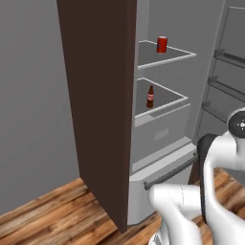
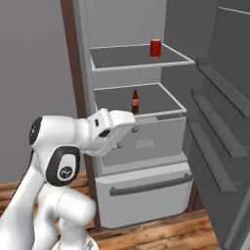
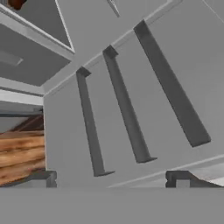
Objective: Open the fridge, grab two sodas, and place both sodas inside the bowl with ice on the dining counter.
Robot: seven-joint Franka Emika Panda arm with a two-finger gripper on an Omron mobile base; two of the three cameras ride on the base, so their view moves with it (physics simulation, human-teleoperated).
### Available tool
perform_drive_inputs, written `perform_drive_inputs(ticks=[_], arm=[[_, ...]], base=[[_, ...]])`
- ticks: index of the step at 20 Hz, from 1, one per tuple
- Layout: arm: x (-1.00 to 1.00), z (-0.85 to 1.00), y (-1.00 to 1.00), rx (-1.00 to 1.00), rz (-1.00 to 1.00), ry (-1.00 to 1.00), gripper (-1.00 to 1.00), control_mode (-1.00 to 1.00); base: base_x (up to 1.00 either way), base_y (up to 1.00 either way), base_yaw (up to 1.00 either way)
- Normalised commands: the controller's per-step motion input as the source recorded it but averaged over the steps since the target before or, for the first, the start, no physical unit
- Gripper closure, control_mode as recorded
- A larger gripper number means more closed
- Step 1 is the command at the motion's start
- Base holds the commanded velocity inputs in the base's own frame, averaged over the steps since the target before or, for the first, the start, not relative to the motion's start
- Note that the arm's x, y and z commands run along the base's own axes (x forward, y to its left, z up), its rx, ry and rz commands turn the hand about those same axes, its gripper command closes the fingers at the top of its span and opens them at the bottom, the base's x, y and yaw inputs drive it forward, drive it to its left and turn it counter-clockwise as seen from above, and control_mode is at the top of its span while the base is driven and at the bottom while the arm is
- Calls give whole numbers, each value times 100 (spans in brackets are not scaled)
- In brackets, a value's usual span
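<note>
Fridge (image 2: pixel 146 195): door (image 2: pixel 219 122) swung wide to the right, shelves exposed.
Red can (image 2: pixel 155 48): upright on the upper shelf (image 2: pixel 122 58), toward its right.
Brown bottle (image 2: pixel 135 102): upright on the shelf below, near the front edge.
Gripper (image 3: pixel 113 178): jaws spread wide, nothing between them; in the hand view it faces the door's inner racks (image 3: pixel 124 105).
Lower drawer (image 2: pixel 146 188): closed.
Floor (image 1: pixel 43 210): wood planks.

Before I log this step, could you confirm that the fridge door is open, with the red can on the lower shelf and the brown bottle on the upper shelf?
The shelves are swapped. The fridge door is open, but the right base view shows the red can on the upper shelf and the brown bottle on the lower one.
</note>
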Motion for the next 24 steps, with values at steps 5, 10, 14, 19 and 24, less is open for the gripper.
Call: perform_drive_inputs(ticks=[5,10,14,19,24], arm=[[0,0,70,41,13,-4,-100,-100],[0,-37,73,37,12,-16,-100,-100],[15,-70,94,24,2,-15,-100,-100],[16,-65,94,11,1,-9,-100,-100],[3,-18,22,-1,2,6,-100,100]], base=[[0,0,0],[0,0,0],[0,0,0],[0,0,0],[4,-5,0]])
